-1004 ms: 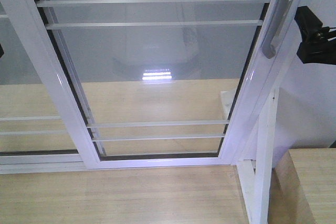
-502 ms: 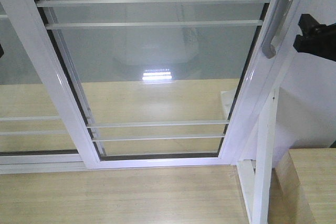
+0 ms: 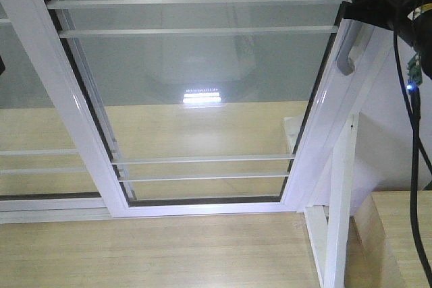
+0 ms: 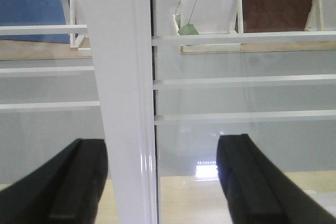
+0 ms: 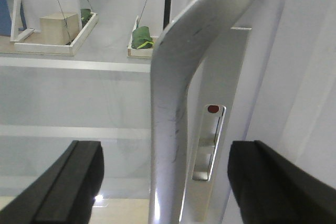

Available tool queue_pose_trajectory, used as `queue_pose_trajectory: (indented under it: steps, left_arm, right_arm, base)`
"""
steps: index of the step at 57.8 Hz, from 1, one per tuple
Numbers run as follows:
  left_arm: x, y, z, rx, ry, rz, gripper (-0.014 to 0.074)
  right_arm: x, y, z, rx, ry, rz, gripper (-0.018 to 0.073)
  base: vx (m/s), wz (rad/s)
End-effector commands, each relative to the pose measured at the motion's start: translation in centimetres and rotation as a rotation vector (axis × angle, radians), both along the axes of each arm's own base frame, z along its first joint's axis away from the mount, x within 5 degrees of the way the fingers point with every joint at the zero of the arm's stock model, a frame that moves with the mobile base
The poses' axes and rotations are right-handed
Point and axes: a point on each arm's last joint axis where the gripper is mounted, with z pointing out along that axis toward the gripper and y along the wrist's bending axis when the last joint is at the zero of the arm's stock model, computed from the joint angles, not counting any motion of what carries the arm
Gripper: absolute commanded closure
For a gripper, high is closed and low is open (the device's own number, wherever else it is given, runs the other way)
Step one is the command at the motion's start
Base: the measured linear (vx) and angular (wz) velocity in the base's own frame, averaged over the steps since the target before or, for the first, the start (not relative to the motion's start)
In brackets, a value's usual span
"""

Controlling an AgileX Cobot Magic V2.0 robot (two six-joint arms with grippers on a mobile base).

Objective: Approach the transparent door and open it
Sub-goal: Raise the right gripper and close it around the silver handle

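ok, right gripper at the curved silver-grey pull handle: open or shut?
Open. The right gripper straddles the curved silver-grey pull handle; black fingers stand clear on both sides.

The floor [image 3: 155, 251] in front of me is pale wood-grain plank. The bottom rail of the transparent door [image 3: 202, 206] stands along it. On my right a white post [image 3: 335, 234] rises from the planks, just beside a wood-topped block [image 3: 398, 234]. In my right wrist view, beyond the glass, a grey floor [image 5: 121, 3] carries two white-edged trays [image 5: 50, 50]. One tray holds a beige box [image 5: 58, 27], the other a green bundle [image 5: 142, 38].
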Motion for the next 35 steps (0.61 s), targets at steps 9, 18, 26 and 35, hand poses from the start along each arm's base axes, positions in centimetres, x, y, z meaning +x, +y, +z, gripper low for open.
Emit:
queue_pose_trajectory:
  steps: [9,18,26,35]
  left_arm:
    - [0.0,0.0,2.2,-0.013,-0.122,0.006,0.0034]
    - [0.0,0.0,2.2,-0.013,-0.122,0.006,0.0034]
    - [0.0,0.0,2.2,-0.013,-0.122,0.006,0.0034]
    - [0.0,0.0,2.2,-0.013,-0.121,0.006,0.0034]
  right_arm:
    - [3.0,-0.9,2.5,-0.013,-0.158,-0.030,0.0027]
    - [3.7,-0.7,1.7,-0.013,-0.150,-0.028,0.0118]
    - [3.8,-0.8,1.5,-0.014,-0.154,-0.029,0.0300]
    - [3.8,-0.8,1.5,-0.013,-0.157,-0.030,0.0506]
  base:
    - [0.00,0.00]
    - [0.00,0.00]
    - [0.00,0.00]
    - [0.00,0.00]
